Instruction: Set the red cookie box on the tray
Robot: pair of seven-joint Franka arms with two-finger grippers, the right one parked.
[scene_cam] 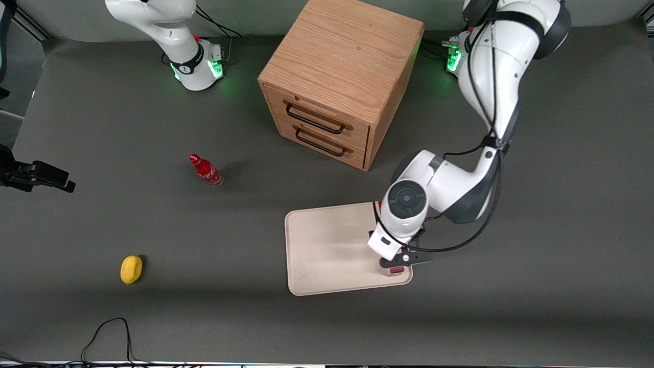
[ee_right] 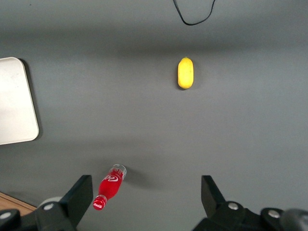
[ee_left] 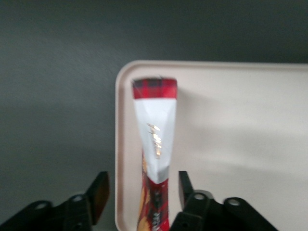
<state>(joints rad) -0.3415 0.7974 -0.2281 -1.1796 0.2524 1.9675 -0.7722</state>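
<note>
The red cookie box (ee_left: 155,125) lies on the cream-white tray (ee_left: 240,144), close along the tray's rim at the working arm's end. In the front view only a small red end of the box (scene_cam: 397,270) shows under the wrist, near the tray's (scene_cam: 327,245) corner nearest the camera. My left gripper (ee_left: 142,185) is open just above the box. One finger stands on each side of it, with a gap on both sides. In the front view the gripper (scene_cam: 396,265) is mostly hidden by the arm's wrist.
A wooden two-drawer cabinet (scene_cam: 342,76) stands farther from the camera than the tray. A small red bottle (scene_cam: 206,170) and a yellow lemon-like object (scene_cam: 131,269) sit toward the parked arm's end. A black cable (scene_cam: 110,332) loops near the table's front edge.
</note>
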